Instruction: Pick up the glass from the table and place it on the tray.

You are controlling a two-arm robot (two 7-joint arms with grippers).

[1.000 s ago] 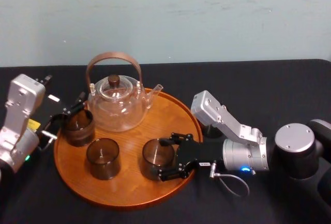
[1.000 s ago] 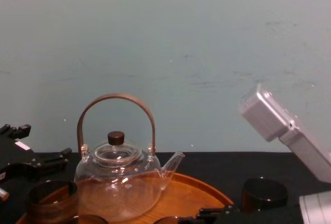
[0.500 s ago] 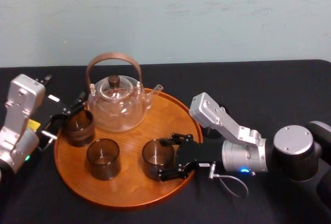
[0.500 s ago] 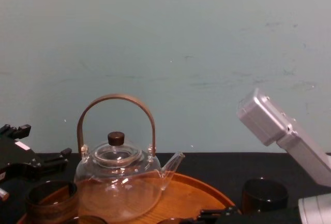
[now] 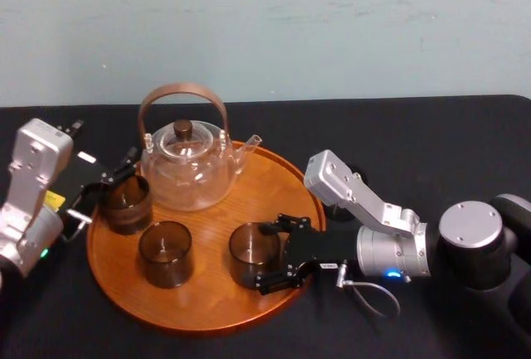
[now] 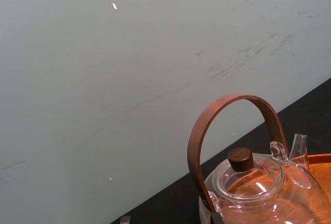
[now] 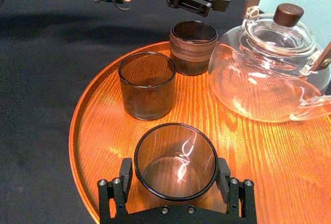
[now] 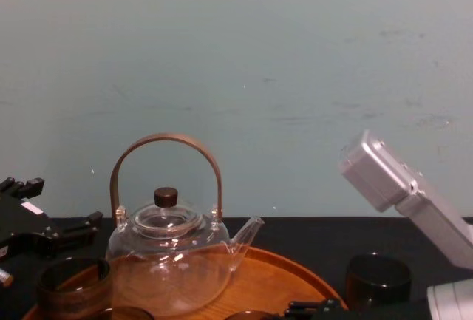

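Right claw (image 5: 265,256) reaches in over the right rim of the tray (image 5: 207,309) and holds its fingers open around the glass (image 5: 247,247). The glass stands upright and empty on the tray's front right. The tray also holds a teapot (image 5: 187,168) at the back, an empty front-left glass (image 5: 166,253) and a far-left glass (image 5: 126,203). A fourth glass (image 8: 378,279) sits on the table (image 5: 431,143) behind the right arm. Left claw (image 5: 120,172) hangs just beside the far-left glass, and it's wide open.

Left pincer (image 5: 106,185) spread, right pincer (image 5: 265,257) low, outstretched
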